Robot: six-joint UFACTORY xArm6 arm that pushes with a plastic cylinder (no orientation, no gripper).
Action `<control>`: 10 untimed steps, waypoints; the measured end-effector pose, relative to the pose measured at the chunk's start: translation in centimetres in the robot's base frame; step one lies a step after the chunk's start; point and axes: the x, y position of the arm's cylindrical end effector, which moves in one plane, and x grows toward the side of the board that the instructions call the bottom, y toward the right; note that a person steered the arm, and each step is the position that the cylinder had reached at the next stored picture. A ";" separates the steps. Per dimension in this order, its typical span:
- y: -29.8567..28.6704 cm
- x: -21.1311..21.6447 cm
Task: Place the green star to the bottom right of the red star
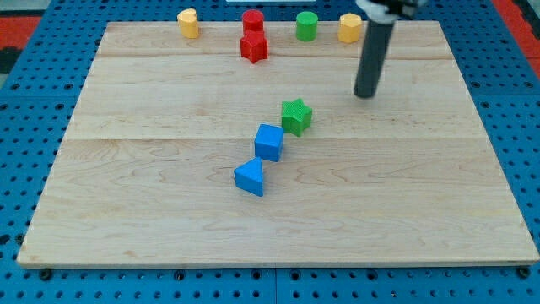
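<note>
The green star (296, 116) lies near the middle of the wooden board (169, 211). The red star (253, 47) lies near the view's top, just below a red cylinder (252, 21). The green star is well below and slightly right of the red star. My tip (365, 94) is to the right of the green star and a little above it, apart from it, touching no block.
A blue cube (269, 142) sits just below-left of the green star, a blue triangle (250, 177) below that. Along the top edge stand a yellow block (188, 23), a green cylinder (306, 26) and another yellow block (349, 27).
</note>
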 end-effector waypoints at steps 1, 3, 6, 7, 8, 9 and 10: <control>-7.2 3.6; -17.0 2.5; -14.3 1.7; -12.5 2.2; -12.6 -1.2; -14.1 -3.3; -10.4 -1.7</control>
